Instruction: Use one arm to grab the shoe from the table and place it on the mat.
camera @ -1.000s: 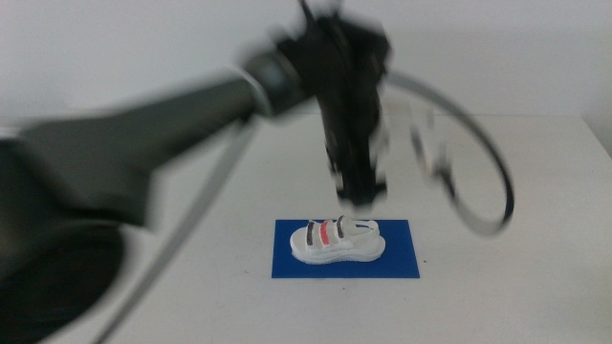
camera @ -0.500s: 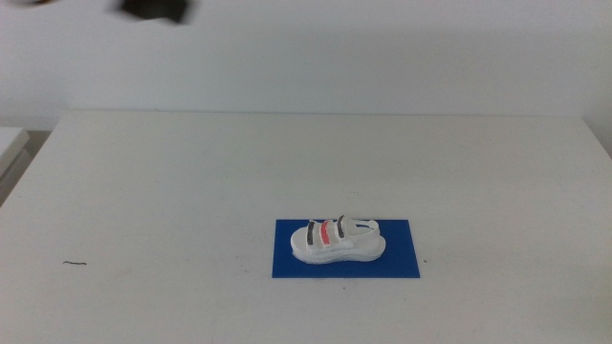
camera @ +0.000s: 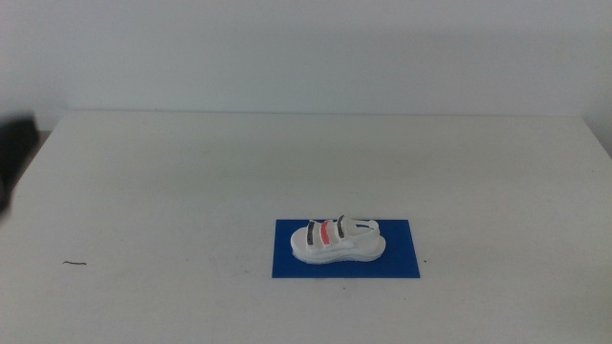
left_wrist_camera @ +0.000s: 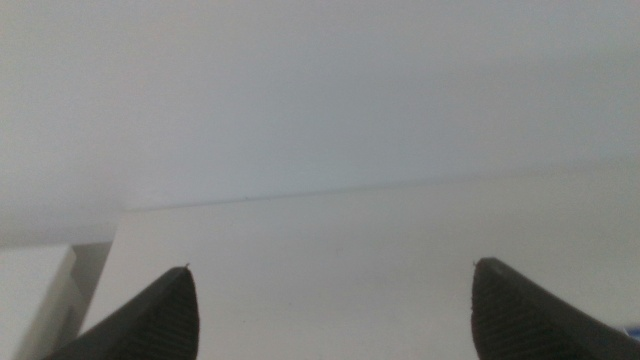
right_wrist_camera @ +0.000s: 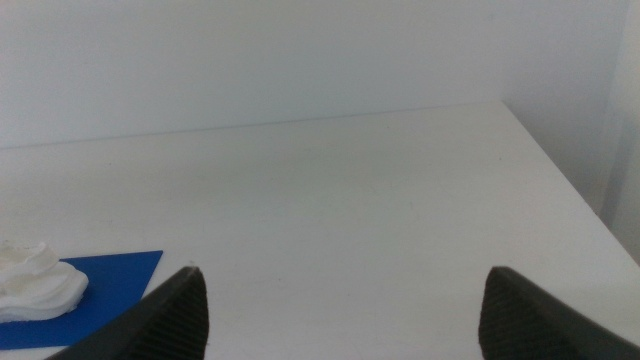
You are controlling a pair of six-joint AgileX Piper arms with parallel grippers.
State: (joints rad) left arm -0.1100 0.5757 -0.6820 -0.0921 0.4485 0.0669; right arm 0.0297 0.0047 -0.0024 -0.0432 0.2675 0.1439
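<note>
The white shoe [camera: 338,240], with two black straps and one red strap, lies on its sole on the dark blue mat [camera: 402,258] near the table's front middle. No gripper touches it. A dark blur of the left arm [camera: 13,158] shows at the left edge of the middle view. My left gripper [left_wrist_camera: 330,305] is open and empty over bare table. My right gripper [right_wrist_camera: 340,315] is open and empty; its wrist view shows the shoe's end [right_wrist_camera: 35,275] and a corner of the mat [right_wrist_camera: 115,275].
The white table [camera: 191,191] is wide and plain. A small dark speck [camera: 75,264] lies near its front left. The table's far edge meets a pale wall.
The left arm, which hung over the shoe one second ago, has pulled away up and to the left, out to the picture's left edge. The shoe stays on the mat.
</note>
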